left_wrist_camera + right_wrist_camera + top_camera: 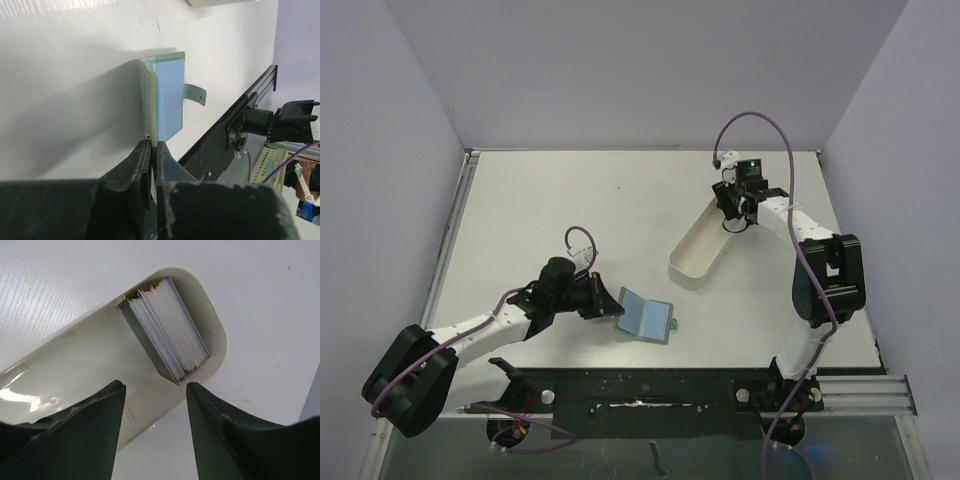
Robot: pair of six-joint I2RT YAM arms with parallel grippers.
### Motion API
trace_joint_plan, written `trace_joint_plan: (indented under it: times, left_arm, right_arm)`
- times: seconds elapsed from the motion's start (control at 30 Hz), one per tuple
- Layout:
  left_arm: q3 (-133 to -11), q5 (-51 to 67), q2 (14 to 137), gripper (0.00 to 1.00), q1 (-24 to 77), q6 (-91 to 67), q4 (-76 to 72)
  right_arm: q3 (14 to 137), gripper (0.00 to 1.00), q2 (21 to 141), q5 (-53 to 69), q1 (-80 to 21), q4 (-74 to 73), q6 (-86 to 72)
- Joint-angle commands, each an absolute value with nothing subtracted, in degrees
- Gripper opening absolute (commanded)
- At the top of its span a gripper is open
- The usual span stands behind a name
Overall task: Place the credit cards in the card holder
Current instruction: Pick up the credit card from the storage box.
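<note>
right wrist shows our right end effector (156, 386), jaws spread, over the credit cards (167, 325) stacked in the white tray (216, 335). our left end effector (154, 146) pinches the edge of the open card holder (169, 95) on the counter (60, 100). next, we judge, we must lower and isolate one card.

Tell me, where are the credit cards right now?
In the right wrist view, the credit cards stand stacked on edge at the rounded end of the white tray, on the right side of the table, apart from the card holder.
</note>
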State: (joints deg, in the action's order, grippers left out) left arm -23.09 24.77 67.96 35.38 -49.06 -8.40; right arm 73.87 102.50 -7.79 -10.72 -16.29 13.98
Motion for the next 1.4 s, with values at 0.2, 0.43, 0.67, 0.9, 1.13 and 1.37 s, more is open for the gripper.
trace_joint_plan:
  times: [0.2,0.43,0.67,0.9,1.13,1.37]
  left_arm:
    - [-21.6,26.6,66.8,0.0,34.6,-50.0,-15.0]
    - [-22.1,26.6,67.1,0.0,34.4,-50.0,-14.9]
    - [-22.2,26.6,67.7,0.0,34.3,-50.1,-14.9]
    - [-22.1,26.6,67.4,0.0,34.1,-50.2,-14.7]
    - [-21.8,26.6,67.4,0.0,33.9,-50.2,-14.7]
    - [-21.7,26.6,68.0,0.0,33.7,-50.3,-15.3]
  right_arm:
    - [76.8,0.52,104.7,-4.4,-10.4,-8.8,28.5]
    - [76.0,0.5,107.4,-5.4,-10.2,-5.4,33.1]
    - [75.8,0.49,109.6,-7.0,-10.0,-3.0,34.9]
    - [75.3,0.47,110.6,-7.8,-10.0,-1.7,35.8]
    - [74.2,0.48,110.8,-7.4,-10.0,-0.6,36.2]
    - [73.0,0.43,111.3,-11.6,-10.0,2.7,36.2]
